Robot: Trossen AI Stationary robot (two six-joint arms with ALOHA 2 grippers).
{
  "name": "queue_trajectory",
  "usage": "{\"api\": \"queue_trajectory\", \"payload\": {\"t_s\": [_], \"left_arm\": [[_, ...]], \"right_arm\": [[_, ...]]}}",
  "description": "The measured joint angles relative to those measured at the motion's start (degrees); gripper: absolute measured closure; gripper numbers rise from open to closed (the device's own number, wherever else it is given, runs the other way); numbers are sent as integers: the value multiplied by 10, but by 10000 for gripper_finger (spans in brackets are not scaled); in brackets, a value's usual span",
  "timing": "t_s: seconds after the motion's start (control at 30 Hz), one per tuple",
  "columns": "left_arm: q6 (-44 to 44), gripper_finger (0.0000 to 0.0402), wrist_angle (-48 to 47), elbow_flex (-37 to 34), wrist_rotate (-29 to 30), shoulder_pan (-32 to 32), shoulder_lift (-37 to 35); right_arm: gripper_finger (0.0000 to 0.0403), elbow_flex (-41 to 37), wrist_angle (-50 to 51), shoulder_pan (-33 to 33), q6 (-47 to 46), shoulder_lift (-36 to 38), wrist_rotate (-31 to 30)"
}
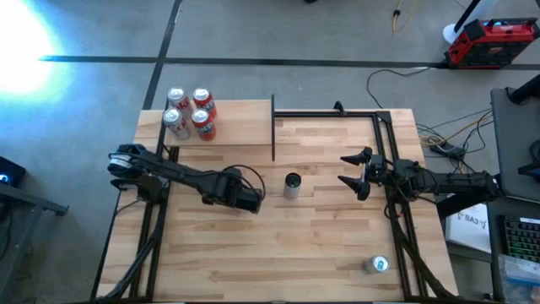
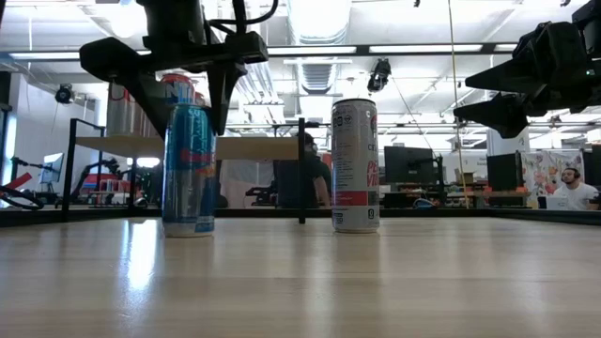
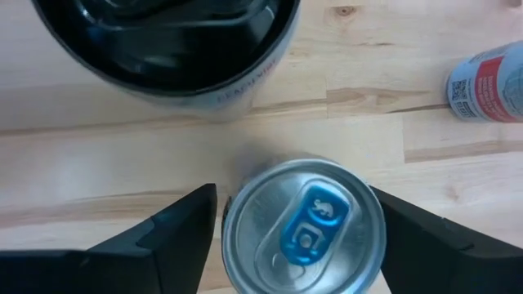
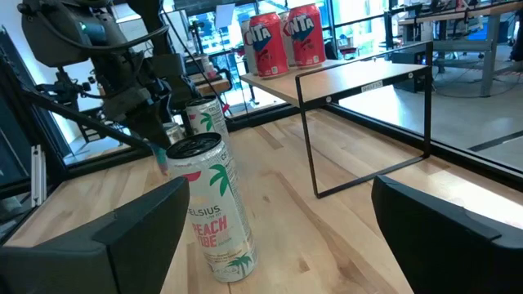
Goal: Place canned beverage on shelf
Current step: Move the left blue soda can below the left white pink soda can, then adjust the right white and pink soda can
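The left gripper [image 3: 298, 237] is spread around a blue-tabbed can [image 3: 304, 224], upright on the table [image 1: 337, 245], fingers just beside it and not quite touching. A white Celsius can [image 4: 214, 204] stands right of it. The right gripper [image 1: 356, 173] is parked open further right. The shelf [image 1: 240, 122] sits at the far left, four cans [image 1: 191, 112] on it.

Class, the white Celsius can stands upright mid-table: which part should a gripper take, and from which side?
Grip the Celsius can on its straight side wall near mid-height, since it stands upright. Probably best to come level from the side of the right gripper: it is open and facing the can, while the left gripper and a blue can crowd the other side.
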State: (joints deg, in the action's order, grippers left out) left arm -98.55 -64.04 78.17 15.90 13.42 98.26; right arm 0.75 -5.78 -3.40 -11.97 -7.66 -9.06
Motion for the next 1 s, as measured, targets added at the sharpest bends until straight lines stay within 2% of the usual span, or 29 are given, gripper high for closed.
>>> {"api": "queue_trajectory", "payload": {"t_s": [0.27, 0.53, 0.8, 1.0], "left_arm": [[-20, 123, -1, 0, -9, 10, 0], [-83, 123, 5, 0, -42, 39, 0], [-145, 122, 55, 0, -61, 81, 0], [-156, 122, 121, 0, -70, 93, 15]], "right_arm": [[35, 0, 0, 0, 0, 0, 0], [35, 0, 0, 0, 0, 0, 0], [35, 0, 0, 0, 0, 0, 0], [35, 0, 0, 0, 0, 0, 0]]}}
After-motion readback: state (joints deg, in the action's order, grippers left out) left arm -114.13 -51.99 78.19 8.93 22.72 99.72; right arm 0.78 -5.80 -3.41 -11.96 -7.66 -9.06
